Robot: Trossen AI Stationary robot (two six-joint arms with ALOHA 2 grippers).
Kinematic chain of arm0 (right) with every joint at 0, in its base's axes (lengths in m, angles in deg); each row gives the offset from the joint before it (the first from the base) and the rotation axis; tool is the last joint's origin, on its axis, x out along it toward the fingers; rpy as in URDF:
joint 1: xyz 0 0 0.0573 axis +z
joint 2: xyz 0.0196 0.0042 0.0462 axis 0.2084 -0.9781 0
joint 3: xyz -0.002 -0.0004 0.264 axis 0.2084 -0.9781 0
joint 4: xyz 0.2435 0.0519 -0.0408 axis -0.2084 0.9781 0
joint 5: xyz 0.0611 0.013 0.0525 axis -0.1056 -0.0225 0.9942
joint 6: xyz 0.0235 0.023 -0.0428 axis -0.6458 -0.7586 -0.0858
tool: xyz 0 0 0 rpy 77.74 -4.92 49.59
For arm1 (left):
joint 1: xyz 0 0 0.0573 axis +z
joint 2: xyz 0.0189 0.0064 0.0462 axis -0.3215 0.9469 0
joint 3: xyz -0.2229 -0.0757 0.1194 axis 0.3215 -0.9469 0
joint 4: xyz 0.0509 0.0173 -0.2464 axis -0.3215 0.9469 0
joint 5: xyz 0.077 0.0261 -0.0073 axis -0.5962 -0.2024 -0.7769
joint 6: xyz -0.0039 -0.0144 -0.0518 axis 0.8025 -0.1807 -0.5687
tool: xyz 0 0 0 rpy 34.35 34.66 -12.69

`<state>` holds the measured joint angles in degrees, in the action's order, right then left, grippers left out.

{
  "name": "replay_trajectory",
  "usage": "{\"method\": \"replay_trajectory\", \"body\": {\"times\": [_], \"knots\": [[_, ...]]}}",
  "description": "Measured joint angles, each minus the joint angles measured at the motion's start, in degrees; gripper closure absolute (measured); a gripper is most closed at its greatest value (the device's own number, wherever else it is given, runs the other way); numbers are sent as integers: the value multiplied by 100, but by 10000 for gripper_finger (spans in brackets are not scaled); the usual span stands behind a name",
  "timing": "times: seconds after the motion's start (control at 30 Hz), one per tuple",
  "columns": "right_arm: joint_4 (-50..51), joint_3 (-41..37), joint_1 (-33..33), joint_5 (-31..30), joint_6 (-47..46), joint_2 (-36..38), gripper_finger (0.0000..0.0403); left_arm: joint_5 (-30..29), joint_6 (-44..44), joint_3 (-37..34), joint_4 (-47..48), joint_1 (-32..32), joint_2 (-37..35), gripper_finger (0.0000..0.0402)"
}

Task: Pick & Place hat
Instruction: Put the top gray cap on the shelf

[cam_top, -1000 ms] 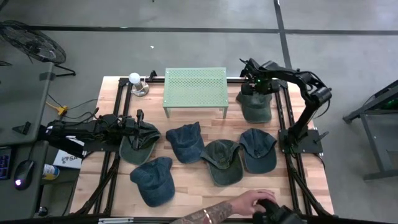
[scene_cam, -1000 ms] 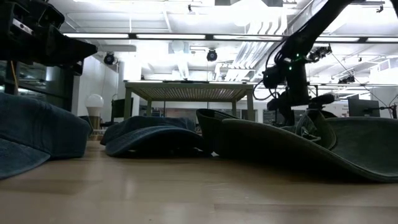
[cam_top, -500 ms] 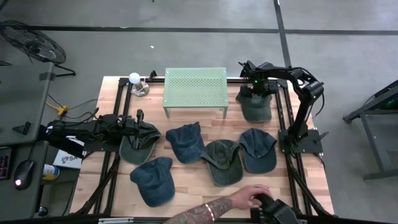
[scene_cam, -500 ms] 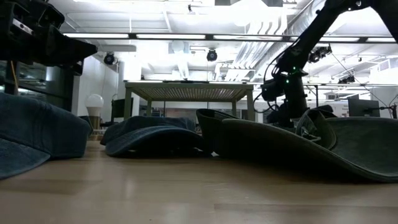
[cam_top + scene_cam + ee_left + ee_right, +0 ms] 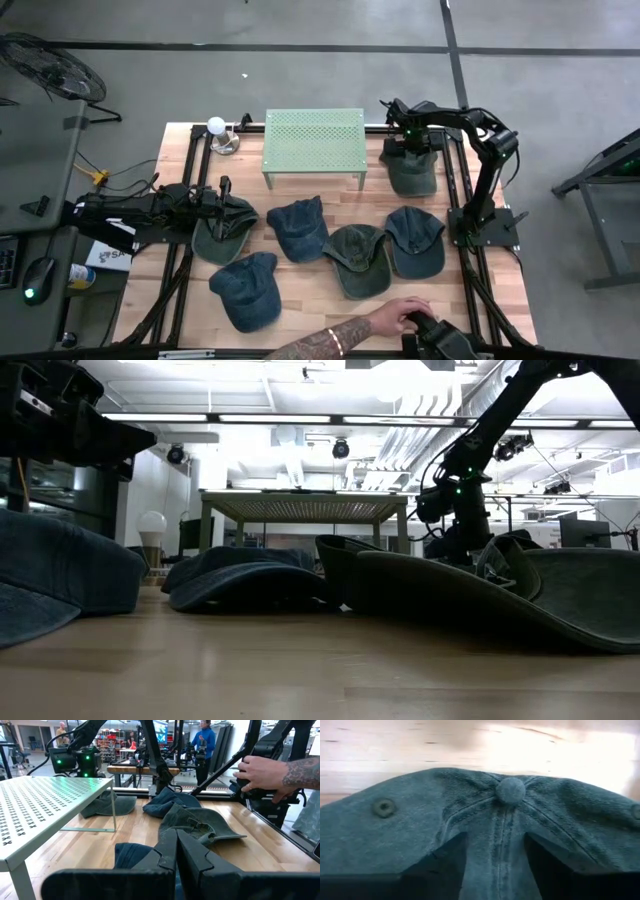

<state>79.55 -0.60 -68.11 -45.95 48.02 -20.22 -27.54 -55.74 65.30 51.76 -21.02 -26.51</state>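
The right gripper stood over the green hat beside the rack on the surface, jaws parted astride its crown, gripping nothing. Closing on thin fabric risked a slip. The left gripper, jaws together, waited

Reaching the right gripper down at the table's far right with fingers spread apart, holding the left gripper well above the table at the left, fingers pressed together.
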Motion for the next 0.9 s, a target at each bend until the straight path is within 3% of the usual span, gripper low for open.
{"method": "replay_trajectory", "body": {"times": [0.4,0.57,0.9], "knots": [[23,-7,-10,-3,77,-15,305,0,0,0,0,-2,0,396],[34,-7,-14,15,125,-17,388,2,0,0,0,0,0,396],[86,-50,-36,344,123,598,395,0,0,0,0,0,0,396]]}}
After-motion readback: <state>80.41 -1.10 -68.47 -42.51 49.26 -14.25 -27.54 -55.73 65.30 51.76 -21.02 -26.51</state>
